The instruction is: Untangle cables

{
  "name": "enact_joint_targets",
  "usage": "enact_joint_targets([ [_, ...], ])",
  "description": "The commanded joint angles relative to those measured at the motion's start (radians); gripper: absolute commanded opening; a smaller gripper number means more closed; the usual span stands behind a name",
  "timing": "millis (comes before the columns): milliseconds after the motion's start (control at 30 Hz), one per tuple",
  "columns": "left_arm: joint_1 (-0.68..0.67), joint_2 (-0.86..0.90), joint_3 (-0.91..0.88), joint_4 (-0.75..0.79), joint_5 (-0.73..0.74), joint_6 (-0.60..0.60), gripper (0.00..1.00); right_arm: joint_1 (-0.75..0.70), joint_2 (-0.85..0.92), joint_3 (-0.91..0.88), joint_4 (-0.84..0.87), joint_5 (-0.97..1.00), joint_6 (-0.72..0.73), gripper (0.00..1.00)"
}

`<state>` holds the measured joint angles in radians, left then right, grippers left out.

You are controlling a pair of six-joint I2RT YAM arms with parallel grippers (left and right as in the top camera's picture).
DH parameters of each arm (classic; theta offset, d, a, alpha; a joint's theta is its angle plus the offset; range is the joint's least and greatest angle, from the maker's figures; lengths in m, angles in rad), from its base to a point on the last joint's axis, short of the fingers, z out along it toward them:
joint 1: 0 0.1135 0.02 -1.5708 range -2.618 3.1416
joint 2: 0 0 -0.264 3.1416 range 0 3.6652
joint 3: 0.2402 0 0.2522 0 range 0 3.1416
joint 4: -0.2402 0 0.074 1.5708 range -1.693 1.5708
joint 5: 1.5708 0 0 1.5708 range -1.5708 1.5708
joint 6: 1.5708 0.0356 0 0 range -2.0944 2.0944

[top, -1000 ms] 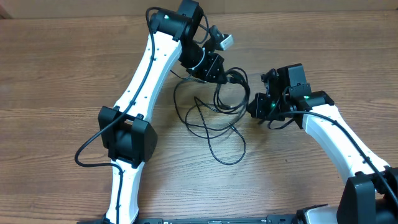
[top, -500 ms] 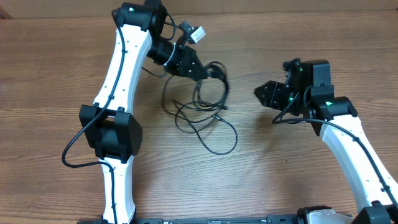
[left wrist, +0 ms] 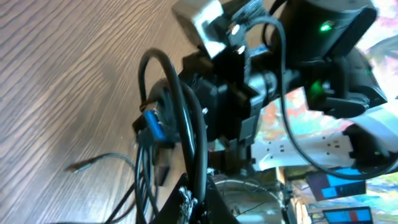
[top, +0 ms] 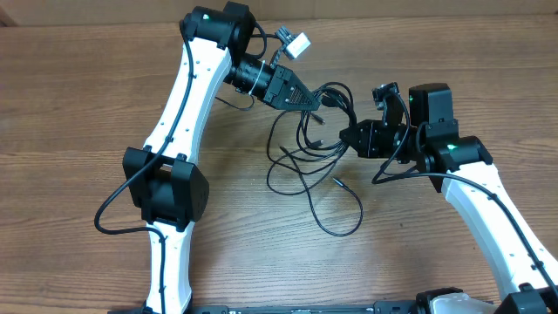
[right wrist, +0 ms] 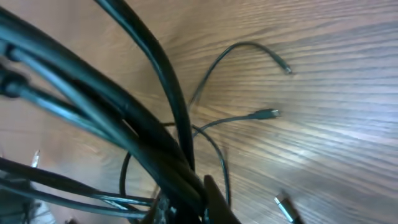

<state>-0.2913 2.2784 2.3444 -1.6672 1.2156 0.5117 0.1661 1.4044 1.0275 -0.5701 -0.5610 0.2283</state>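
Two grippers flanked the cables (top: 305, 148). Your left gripper (top: 305, 98) was clamped on the bundle's far end. Your right gripper (top: 350, 138) pressed against its right side, and it had closed. Slack loops lay on the table (top: 87, 87), nearer the right arm.

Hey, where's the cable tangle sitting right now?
In the overhead view, the cables are near the centre of the frame, between the left end effector and the right end effector. One loose loop trails toward the bottom of the frame.
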Motion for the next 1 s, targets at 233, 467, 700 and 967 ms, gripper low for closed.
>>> enact_joint_targets([
  [233,0.007,-0.016,0.027,0.166,-1.051,-0.532,0.04,0.002,-0.005,0.014,-0.065,0.176,0.016,0.04],
  [467,0.016,-0.016,0.027,0.171,-0.913,-0.557,0.04,0.002,-0.005,0.014,-0.137,0.452,0.269,0.04],
  [700,0.026,-0.021,0.028,0.15,-0.727,-0.439,0.04,0.003,-0.005,0.014,-0.129,0.24,0.032,0.53],
  [967,0.039,-0.124,0.029,0.19,-0.634,-0.339,0.04,0.005,-0.005,0.014,-0.127,0.28,0.03,0.8],
])
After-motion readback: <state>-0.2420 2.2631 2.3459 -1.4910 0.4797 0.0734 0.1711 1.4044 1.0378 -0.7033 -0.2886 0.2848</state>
